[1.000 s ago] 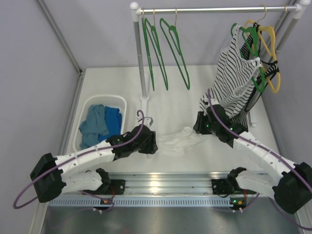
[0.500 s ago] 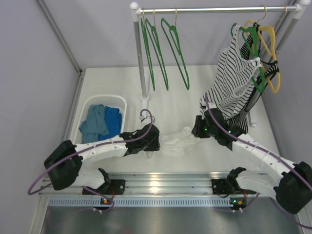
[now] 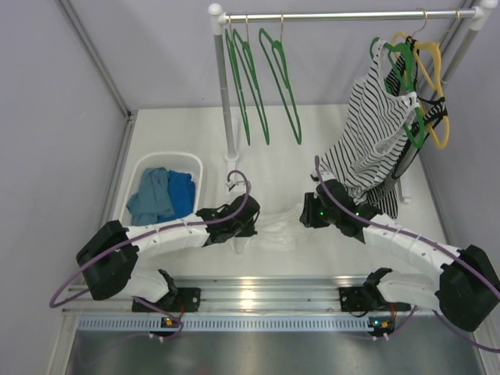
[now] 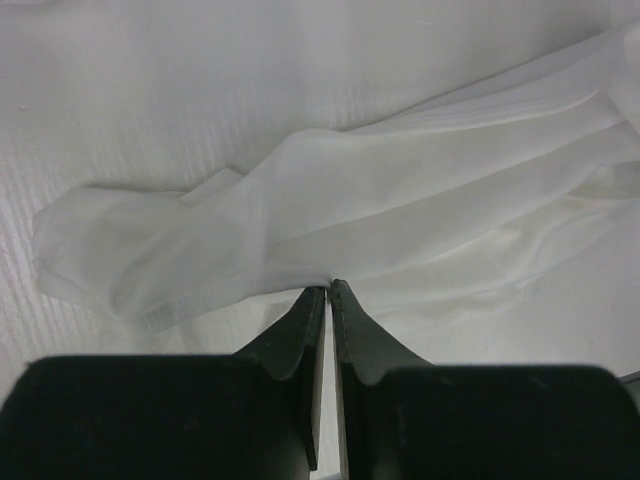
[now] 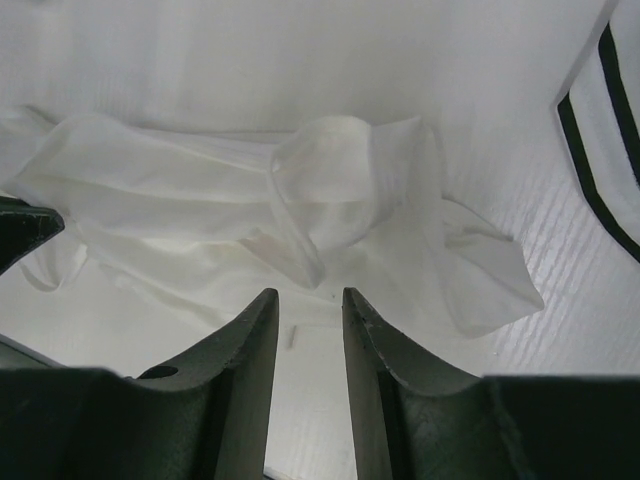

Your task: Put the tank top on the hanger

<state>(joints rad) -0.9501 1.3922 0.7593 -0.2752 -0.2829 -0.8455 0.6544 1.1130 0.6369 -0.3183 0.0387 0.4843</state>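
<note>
The thin white sleeveless tank top [image 3: 281, 226] lies bunched on the white counter [image 3: 273, 148] between the two arms, well apart from the thin green triangular hanger [image 3: 281, 78] on the metal rail [image 3: 344, 14]. The left tool [image 4: 328, 290] is clenched, its tips pinching the near edge of the cloth (as far as we can judge). The right tool [image 5: 308, 298] is released, jaws apart just short of the other end.

For this step we would have the right tool close on a single layer at a strap or armhole, not on a whole fold, so that the garment can be spread.

We cannot pick out the straps in the crumpled folds. From above, both wrists cover the ends of the cloth. Neither wrist view shows a hanger.
</note>
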